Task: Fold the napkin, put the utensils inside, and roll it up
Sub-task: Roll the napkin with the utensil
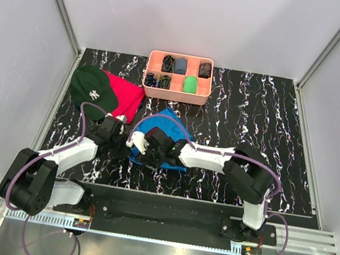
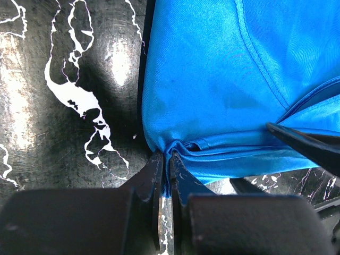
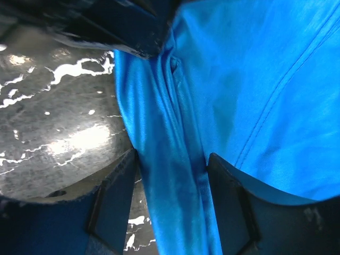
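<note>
Just behind the napkin lie red cloth, cap and pink tray.

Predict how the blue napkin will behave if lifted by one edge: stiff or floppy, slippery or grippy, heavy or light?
Probably floppy: the napkin bunches into small pleats where the left tool pinches its edge. Likely slippery: its surface shows a satin sheen. Seemingly thin and light: a soft fold lies between the open jaws of the right tool.

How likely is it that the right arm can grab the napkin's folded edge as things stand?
Likely yes: the right arm's fingers stand open either side of the napkin fold, nothing blocking; the left arm's fingers pinch a corner.
</note>
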